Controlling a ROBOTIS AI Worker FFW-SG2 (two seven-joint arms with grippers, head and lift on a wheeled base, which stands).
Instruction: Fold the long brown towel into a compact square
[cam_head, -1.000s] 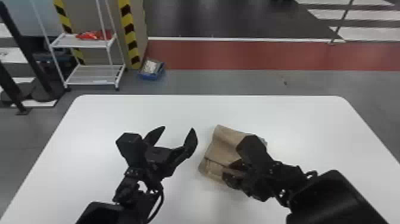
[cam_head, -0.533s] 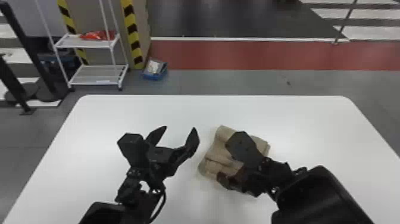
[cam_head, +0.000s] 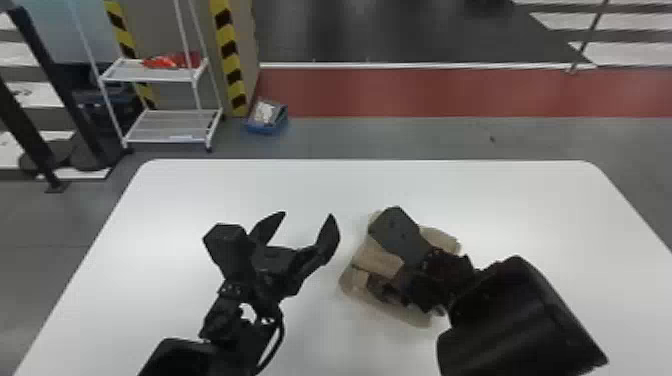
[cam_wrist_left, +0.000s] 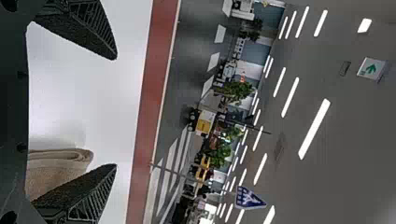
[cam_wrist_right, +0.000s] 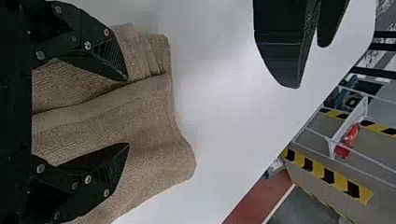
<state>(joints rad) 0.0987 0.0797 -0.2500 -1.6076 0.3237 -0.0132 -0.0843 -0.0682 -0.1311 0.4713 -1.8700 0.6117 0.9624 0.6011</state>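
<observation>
The brown towel (cam_head: 376, 260), folded into a small thick bundle, lies on the white table right of centre. Over it is my right gripper (cam_head: 372, 265), covering part of it. In the right wrist view the right gripper (cam_wrist_right: 128, 112) stands open, its fingers apart over the layered towel (cam_wrist_right: 154, 135). My left gripper (cam_head: 307, 220) is open to the left of the towel, with nothing between its fingertips. In the left wrist view the left gripper (cam_wrist_left: 116, 112) has its fingers wide apart, and the towel's rolled fold (cam_wrist_left: 60, 163) shows near one finger.
The white table (cam_head: 240, 185) extends around both arms. Beyond its far edge stand a white shelf rack (cam_head: 167, 125) with red items and a blue box (cam_head: 267, 117) on the floor. The two grippers are close to each other.
My right gripper has shifted and turned over the towel, its body now farther left and covering more of the upper part. The left arm has stayed about where it was.
</observation>
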